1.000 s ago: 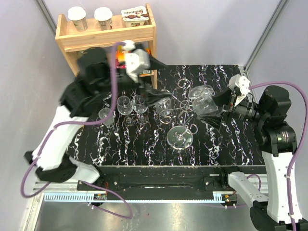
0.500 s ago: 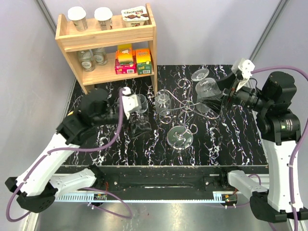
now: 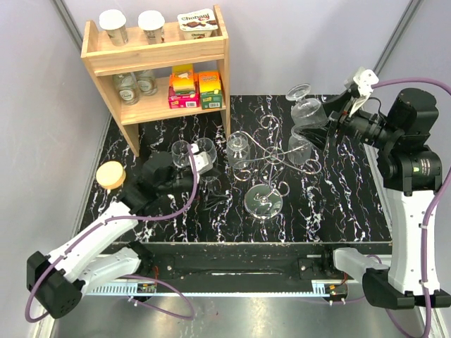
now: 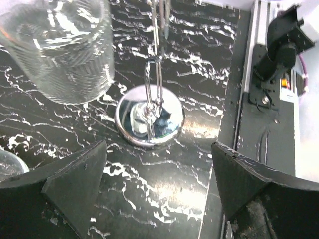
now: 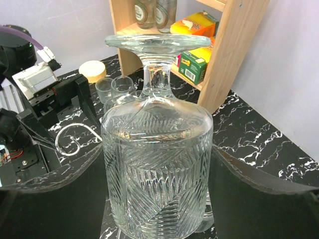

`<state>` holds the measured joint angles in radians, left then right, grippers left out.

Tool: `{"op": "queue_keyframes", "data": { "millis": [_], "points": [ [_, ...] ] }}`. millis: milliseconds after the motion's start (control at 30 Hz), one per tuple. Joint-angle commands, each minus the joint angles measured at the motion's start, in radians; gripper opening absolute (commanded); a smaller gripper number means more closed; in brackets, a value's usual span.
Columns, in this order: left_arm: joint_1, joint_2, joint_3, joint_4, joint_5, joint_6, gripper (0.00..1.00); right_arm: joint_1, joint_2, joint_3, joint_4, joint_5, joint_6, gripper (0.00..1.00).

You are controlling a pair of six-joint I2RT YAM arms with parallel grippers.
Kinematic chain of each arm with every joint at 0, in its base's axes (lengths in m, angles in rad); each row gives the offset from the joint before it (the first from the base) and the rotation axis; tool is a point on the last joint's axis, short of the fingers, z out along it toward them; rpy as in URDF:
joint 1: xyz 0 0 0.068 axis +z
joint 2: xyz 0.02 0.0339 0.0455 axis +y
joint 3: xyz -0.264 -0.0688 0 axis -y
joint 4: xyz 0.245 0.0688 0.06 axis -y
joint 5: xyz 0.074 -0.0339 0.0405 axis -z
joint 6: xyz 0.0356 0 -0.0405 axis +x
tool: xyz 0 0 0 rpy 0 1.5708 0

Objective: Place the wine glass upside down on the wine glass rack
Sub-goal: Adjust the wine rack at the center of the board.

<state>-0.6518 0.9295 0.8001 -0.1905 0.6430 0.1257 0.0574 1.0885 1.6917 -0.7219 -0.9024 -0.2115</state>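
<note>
My right gripper (image 3: 323, 118) is shut on the bowl of a cut-pattern wine glass (image 3: 306, 110) and holds it upside down, foot up, above the far right of the table. The right wrist view shows the glass (image 5: 157, 164) filling the space between my fingers (image 5: 60, 184). The silver wire rack (image 3: 271, 153) stands mid-table on its shiny disc base (image 3: 263, 200). Glasses hang at its left (image 3: 239, 149) and right (image 3: 299, 149). My left gripper (image 3: 211, 189) is open and empty, low over the table, facing the disc base (image 4: 149, 122).
Two glasses (image 3: 182, 151) (image 3: 205, 148) stand upright left of the rack, close to my left gripper. A yellow lid (image 3: 110, 174) lies at the left table edge. The wooden shelf (image 3: 155, 56) with cups and boxes stands at the back left.
My left arm has pulled back from the shelf area to low at the near left. My right gripper has raised the glass and carried it farther back and right.
</note>
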Motion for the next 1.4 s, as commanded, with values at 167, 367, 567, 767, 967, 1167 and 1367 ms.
{"op": "queue_keyframes", "data": {
  "millis": [167,367,567,767,967,1167,1367],
  "points": [
    [0.017,0.046,-0.229,0.859,0.072,-0.333,0.98,-0.079,0.024,0.062,0.099,-0.046,0.055,0.0],
    [-0.054,0.104,-0.3,1.013,-0.02,-0.279,0.98,-0.12,0.027,0.049,0.122,-0.076,0.087,0.0],
    [-0.107,0.158,-0.338,1.137,-0.077,-0.216,0.86,-0.143,0.033,0.037,0.133,-0.099,0.1,0.0],
    [-0.175,0.201,-0.357,1.186,-0.132,-0.133,0.85,-0.156,0.027,0.025,0.137,-0.11,0.104,0.0],
    [-0.212,0.258,-0.317,1.197,-0.164,-0.098,0.78,-0.156,0.034,0.022,0.137,-0.11,0.1,0.0],
    [-0.244,0.345,-0.285,1.28,-0.272,-0.1,0.61,-0.156,0.034,0.01,0.137,-0.113,0.092,0.0],
    [-0.266,0.394,-0.274,1.373,-0.354,-0.121,0.55,-0.156,0.03,-0.009,0.137,-0.109,0.078,0.0]
  ]
}}
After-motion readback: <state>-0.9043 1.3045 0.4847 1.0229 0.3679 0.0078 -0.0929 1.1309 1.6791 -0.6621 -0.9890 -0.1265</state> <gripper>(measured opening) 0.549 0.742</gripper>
